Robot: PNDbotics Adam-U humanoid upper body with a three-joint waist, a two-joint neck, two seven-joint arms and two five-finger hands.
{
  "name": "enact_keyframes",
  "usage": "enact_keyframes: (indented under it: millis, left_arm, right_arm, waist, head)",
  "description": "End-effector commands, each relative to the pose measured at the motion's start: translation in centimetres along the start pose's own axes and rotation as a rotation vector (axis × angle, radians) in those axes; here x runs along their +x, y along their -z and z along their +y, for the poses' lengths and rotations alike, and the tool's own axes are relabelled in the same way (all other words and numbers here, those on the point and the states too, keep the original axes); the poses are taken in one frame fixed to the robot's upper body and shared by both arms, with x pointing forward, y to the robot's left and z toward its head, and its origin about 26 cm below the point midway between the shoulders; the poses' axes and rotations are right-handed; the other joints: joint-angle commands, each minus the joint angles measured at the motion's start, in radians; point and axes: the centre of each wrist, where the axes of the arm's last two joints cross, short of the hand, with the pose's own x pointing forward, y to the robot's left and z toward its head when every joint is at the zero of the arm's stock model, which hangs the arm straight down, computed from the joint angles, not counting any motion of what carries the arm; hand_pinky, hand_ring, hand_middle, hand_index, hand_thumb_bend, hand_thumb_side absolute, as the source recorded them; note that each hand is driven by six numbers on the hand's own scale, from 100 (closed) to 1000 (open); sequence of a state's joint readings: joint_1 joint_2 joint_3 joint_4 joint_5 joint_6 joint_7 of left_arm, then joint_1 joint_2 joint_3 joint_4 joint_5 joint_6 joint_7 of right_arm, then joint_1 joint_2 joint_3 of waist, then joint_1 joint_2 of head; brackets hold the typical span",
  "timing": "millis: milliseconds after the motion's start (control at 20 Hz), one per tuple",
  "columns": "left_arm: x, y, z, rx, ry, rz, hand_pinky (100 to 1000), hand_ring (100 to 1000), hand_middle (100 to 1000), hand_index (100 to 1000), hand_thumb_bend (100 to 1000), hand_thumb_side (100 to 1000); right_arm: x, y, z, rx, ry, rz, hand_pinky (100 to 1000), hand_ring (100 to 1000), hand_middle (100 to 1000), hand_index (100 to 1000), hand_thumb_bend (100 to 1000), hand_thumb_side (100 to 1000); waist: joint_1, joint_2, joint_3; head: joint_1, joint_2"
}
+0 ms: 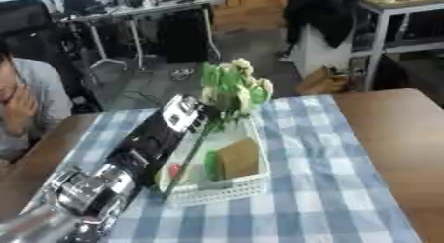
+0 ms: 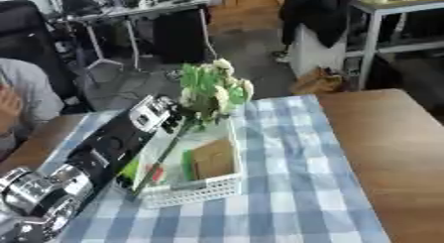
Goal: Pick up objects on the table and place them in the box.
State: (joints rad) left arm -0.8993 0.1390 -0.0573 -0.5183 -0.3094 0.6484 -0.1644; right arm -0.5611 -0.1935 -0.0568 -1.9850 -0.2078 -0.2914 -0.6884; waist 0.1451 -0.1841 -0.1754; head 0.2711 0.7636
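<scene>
Reaching in from the lower left of the frame, your left arm [image 1: 130, 162] runs diagonally up toward the middle, black with silver joints near the bottom corner. Your left hand [image 1: 184, 114] sits at the far end of it, just left of centre, over the upper left corner of the box. Its fingers appear curled round the stem of the flower bunch [image 1: 234, 88], though the blur keeps you from seeing exactly how they close. The bunch has pale cream blooms and green leaves, and it stands above the far end of the box, its long green stem [image 2: 165, 160] slanting down and to the left along the box's left wall toward the near corner.

The box [image 2: 199, 187] is a white slotted basket lying on the blue and white checked cloth [image 1: 321, 187] in the middle of the frame. Inside it you can see a tan, flat block [image 1: 239, 158], a green thing [image 1: 211, 165] just left of it, and a small red thing [image 1: 173, 168] by the left wall.

The cloth covers the central strip of a brown wooden table [image 1: 399, 138], which shows bare on the right side and at the left edge.

Your right hand shows in neither view.
</scene>
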Motion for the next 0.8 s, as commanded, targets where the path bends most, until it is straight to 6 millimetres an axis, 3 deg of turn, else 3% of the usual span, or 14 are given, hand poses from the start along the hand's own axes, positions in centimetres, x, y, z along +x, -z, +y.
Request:
enact_keyframes:
  millis: [50, 800]
  left_arm:
    - [0.4, -0.2, 0.3, 0.02, -0.051, 0.002, 100, 100, 103, 340, 100, 352]
    - [0.6, 0.1, -1.9, 0.053, -0.219, 0.03, 100, 100, 104, 339, 100, 381]
  right_arm:
    - [0.6, 0.6, 0.1, 0.011, -0.004, -0.03, 529, 518, 403, 446, 100, 466]
    - [0.6, 0.6, 0.3, 0.0, -0.003, -0.022, 528, 518, 402, 444, 100, 459]
  waist:
    - [0.009, -0.021, 0.004]
    - [0.01, -0.021, -0.004]
  head:
    - [0.0, 0.006]
    - [0.001, 0.006]
